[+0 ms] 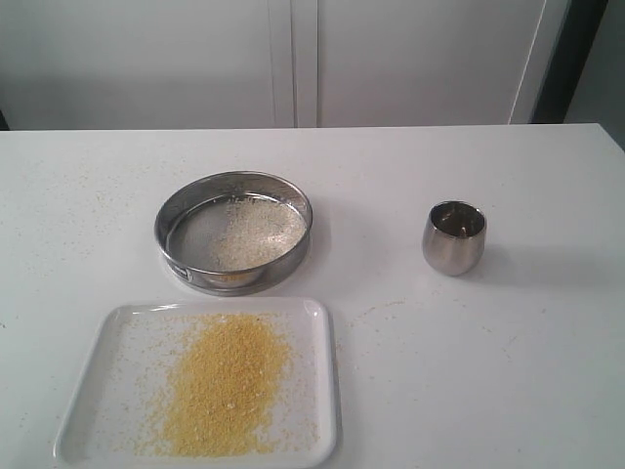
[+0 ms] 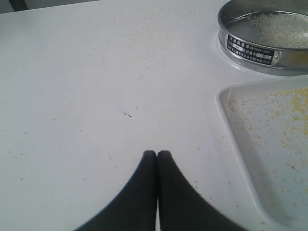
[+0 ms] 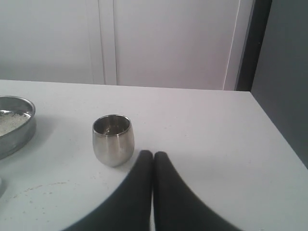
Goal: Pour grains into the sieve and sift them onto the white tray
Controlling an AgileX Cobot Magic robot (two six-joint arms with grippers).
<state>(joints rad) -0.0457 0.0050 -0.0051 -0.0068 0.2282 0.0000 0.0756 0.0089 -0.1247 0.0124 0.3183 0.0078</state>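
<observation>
The sieve (image 1: 234,233) rests on the table behind the white tray (image 1: 107,332), with pale whitish grains (image 1: 256,231) lying on its mesh. A heap of fine yellow grains (image 1: 223,383) covers the middle of the tray. The steel cup (image 1: 454,236) stands upright to the right of the sieve. Neither gripper shows in the exterior view. My left gripper (image 2: 157,154) is shut and empty over bare table, with the sieve (image 2: 250,48) and the tray (image 2: 226,103) off to one side. My right gripper (image 3: 153,155) is shut and empty high above the table, well short of the cup (image 3: 113,139).
Stray grains are scattered over the white table (image 1: 508,352), mostly around the sieve and tray. White cabinet doors (image 1: 293,59) stand behind the table. The table's right edge (image 3: 274,130) drops off beside a dark wall.
</observation>
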